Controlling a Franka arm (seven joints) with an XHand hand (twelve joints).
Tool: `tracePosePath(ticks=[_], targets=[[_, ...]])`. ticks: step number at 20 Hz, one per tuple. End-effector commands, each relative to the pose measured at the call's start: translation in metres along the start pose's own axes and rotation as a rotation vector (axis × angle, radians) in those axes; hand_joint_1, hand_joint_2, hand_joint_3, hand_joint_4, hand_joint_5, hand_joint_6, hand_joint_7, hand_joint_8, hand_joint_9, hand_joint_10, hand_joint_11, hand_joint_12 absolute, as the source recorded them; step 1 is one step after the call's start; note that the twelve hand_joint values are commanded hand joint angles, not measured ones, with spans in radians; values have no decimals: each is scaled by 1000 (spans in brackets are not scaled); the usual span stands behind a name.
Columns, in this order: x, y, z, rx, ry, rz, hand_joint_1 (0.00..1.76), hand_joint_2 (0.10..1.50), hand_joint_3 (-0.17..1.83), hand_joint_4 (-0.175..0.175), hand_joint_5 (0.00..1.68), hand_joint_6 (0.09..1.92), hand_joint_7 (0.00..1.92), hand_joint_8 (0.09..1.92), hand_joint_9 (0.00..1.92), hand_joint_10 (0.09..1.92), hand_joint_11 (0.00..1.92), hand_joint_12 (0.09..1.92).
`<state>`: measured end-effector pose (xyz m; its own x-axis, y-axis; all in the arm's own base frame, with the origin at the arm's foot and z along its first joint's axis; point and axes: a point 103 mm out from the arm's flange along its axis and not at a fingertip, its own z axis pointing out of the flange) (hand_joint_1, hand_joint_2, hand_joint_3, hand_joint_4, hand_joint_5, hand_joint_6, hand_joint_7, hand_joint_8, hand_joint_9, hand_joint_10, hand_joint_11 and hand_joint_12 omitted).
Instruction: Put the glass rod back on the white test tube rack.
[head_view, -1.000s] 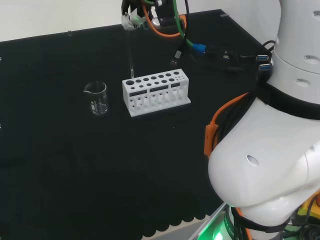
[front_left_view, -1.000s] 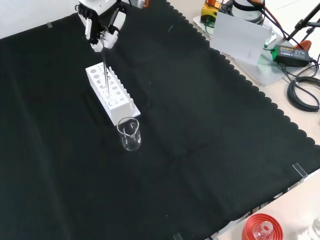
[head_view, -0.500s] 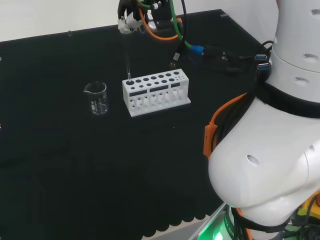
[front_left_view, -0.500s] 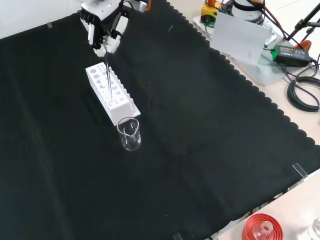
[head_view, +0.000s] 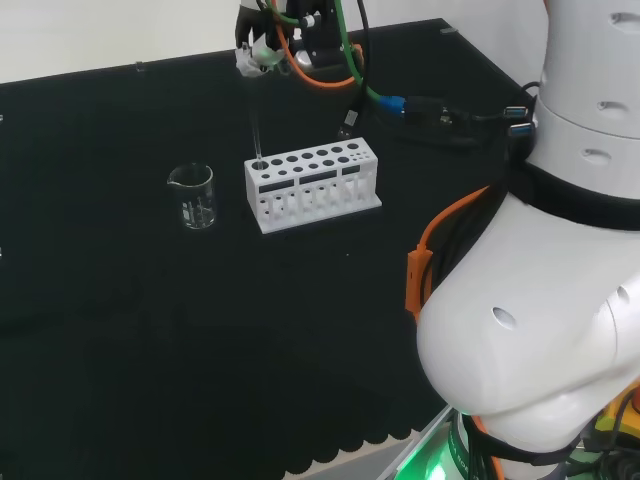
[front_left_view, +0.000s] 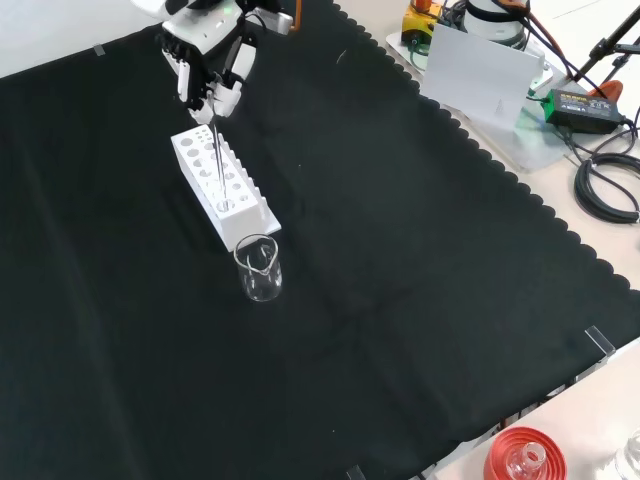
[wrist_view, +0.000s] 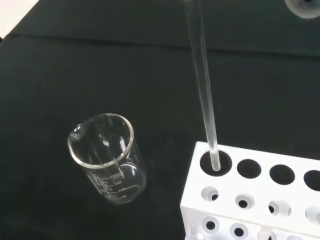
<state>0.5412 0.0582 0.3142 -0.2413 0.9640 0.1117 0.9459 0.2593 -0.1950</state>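
A black cloth (front_left_view: 400, 260) is spread over the bench, its scalloped edge running along the right and near side in the front view, with wide bare room left on every side of the ware. Near the far left of that view a white test tube rack (front_left_view: 224, 190) is set, and a clear glass beaker (front_left_view: 259, 268) is placed just beside its near end, apart from it. Above the rack's near end the hand (front_left_view: 207, 70) is held, fingers curled round the top of the glass rod (front_left_view: 216, 150), which hangs nearly upright. In the wrist view the rod's lower tip is seen inside the corner hole (wrist_view: 216, 162) at the beaker end of the rack, close to that hole's rim.

The likeliest fault is judged to be a catch: were the rod lowered at a slant, its tip could be jammed against the hole's rim or a lower shelf, and the light rack could be tipped or dragged towards the beaker. Were the rod released too high, it could be dropped hard and cracked. A straight descent is favoured; sideways room is not needed, and clear space is offered above the rack for withdrawal.
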Motion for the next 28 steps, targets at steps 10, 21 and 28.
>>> tracePosePath(ticks=[10,21,28], targets=[[-19,17,52,64,14,4,1195,1123,-175,-175,1146,765,1646,374,1776,254,1600,792],[-27,20,49,49,17,6,1195,1123,-175,-175,1145,767,1646,374,1776,254,1600,792],[-28,20,50,57,19,4,1195,1124,-175,-175,1145,768,1646,375,1775,253,1601,791]])
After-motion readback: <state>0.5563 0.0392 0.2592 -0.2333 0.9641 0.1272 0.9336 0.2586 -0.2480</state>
